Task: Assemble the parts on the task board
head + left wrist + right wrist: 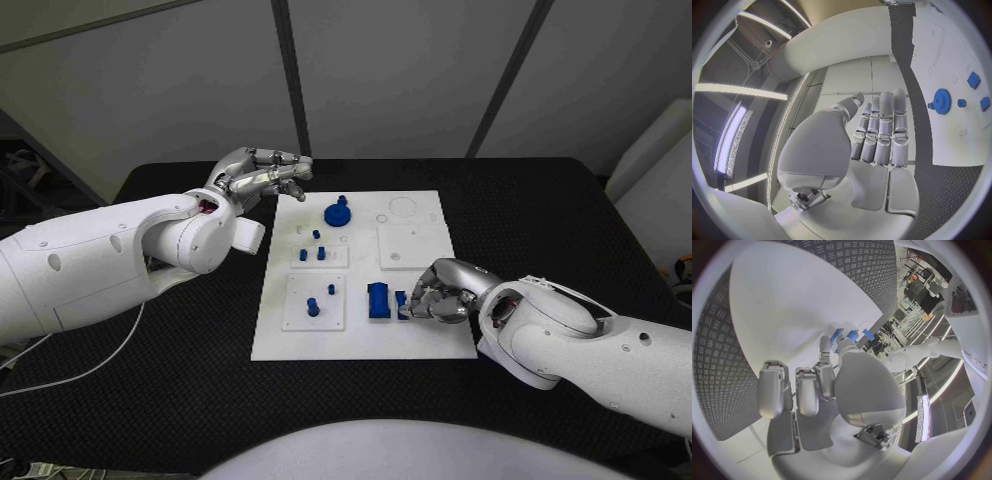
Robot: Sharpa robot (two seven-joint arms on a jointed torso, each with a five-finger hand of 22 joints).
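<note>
Black table [173, 390]; task board [361, 340]; right hand [440, 292] touching blue block [379, 300].

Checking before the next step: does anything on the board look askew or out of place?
Nothing stands out. The blue gear and small blue pegs sit on the task board, and the right hand works beside the blue block.

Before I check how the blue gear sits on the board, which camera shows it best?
The head view: the blue gear is seen from above near the task board's far edge, unobstructed, clear of both hands. The left wrist view also shows it, beyond the left hand's fingers but bent by the fisheye. I cannot pick it out in the right wrist view.
</note>
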